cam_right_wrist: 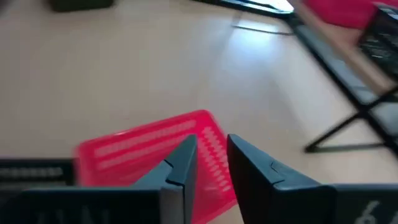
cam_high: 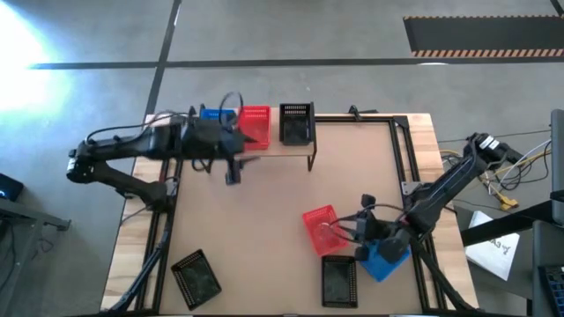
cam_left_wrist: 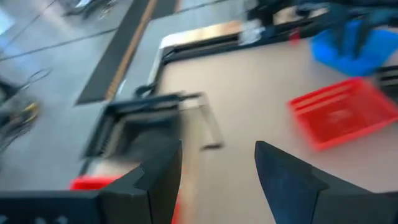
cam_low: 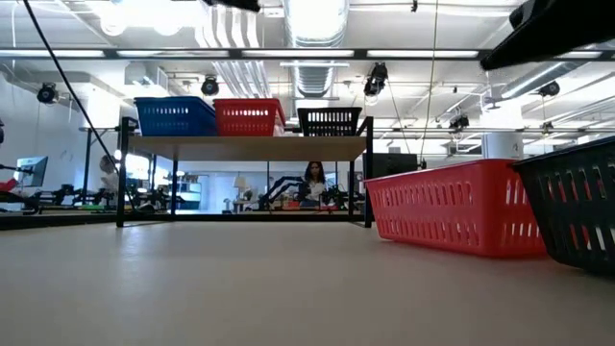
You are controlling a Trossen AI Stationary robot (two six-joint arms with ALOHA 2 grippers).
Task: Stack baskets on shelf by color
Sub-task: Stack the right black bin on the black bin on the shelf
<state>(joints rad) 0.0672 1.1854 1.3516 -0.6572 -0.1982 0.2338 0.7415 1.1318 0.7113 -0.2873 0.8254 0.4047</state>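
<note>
Right gripper point(cam_high: 352, 231) hangs over a red basket point(cam_high: 320, 227) near the table's front right, fingers a narrow gap apart and holding nothing.

That red basket lies tilted, its long axis running slantwise from the table's middle toward the front edge, with a blue basket point(cam_high: 385, 258) just beside it under the right arm and a black basket point(cam_high: 339, 280) lying lengthwise toward the front edge. The left gripper point(cam_high: 233, 172) sits at the shelf's point(cam_high: 291, 148) front edge, fingers about half open and empty. On the shelf stand a blue basket point(cam_low: 175, 116), a red one point(cam_low: 249, 117) and a black one point(cam_low: 330, 121) in a row. Another black basket point(cam_high: 196, 275) lies askew at front left.
</note>
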